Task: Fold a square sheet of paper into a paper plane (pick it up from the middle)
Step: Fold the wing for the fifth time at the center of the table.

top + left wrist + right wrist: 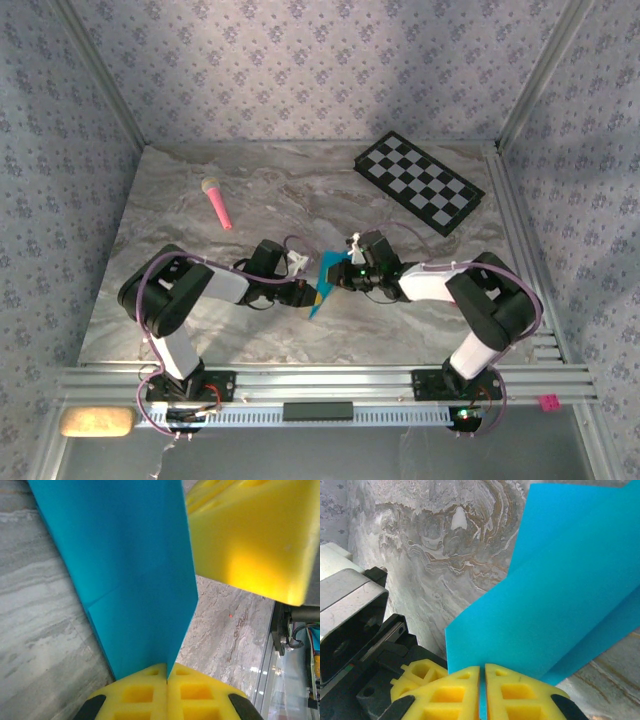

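The cyan-blue sheet of paper (325, 283) is held off the marble table between both arms near the table's middle, folded with creased layers. My left gripper (312, 292) is shut on its lower edge; in the left wrist view the paper (135, 580) rises from between the closed yellow fingertips (150, 690). My right gripper (340, 270) is slightly open around the paper's other side; in the right wrist view the sheet (560, 595) runs into the narrow slit between its yellow fingertips (520, 690). The right gripper's yellow finger (250, 535) looms at the top right of the left wrist view.
A black-and-white checkered board (419, 181) lies at the back right of the table. A pink stick (217, 202) lies at the back left. The left gripper's dark body (355, 625) sits close beside the right fingers. Aluminium rails (330, 385) edge the near side.
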Robot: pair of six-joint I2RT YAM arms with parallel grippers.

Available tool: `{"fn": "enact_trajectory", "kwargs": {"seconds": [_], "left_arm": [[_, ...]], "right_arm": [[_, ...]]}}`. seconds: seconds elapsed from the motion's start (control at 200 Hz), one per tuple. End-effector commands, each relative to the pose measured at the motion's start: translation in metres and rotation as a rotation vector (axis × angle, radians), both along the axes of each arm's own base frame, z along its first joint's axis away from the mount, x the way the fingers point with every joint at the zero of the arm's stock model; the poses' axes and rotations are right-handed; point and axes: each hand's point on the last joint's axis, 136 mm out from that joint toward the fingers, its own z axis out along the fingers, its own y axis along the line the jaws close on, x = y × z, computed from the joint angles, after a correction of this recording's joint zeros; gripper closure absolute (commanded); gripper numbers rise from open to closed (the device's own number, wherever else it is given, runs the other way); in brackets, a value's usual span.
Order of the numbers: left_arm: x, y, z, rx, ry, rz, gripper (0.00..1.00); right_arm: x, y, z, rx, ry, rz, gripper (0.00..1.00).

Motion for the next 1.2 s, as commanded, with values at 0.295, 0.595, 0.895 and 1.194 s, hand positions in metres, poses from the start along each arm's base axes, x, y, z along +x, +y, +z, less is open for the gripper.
{"fn": "enact_trajectory", "kwargs": {"seconds": [0.295,0.595,0.895,1.194], "left_arm": [[-0.014,0.018,-0.032,0.109,0.174,0.060,1.00],[-0.015,0.020,-0.036,0.118,0.227,0.105,1.00],[-0.016,0.021,-0.037,0.124,0.247,0.109,1.00],[-0.015,0.022,-0.038,0.136,0.251,0.106,1.00]], "right_arm": [[0.013,0.000,-0.001,0.007,-0.009,-0.003,0.88],[-0.004,0.006,0.009,0.036,-0.038,0.074,0.88],[0.005,0.008,0.000,0.013,-0.027,0.068,0.89],[0.011,0.001,-0.009,-0.017,-0.011,0.035,0.89]]}}
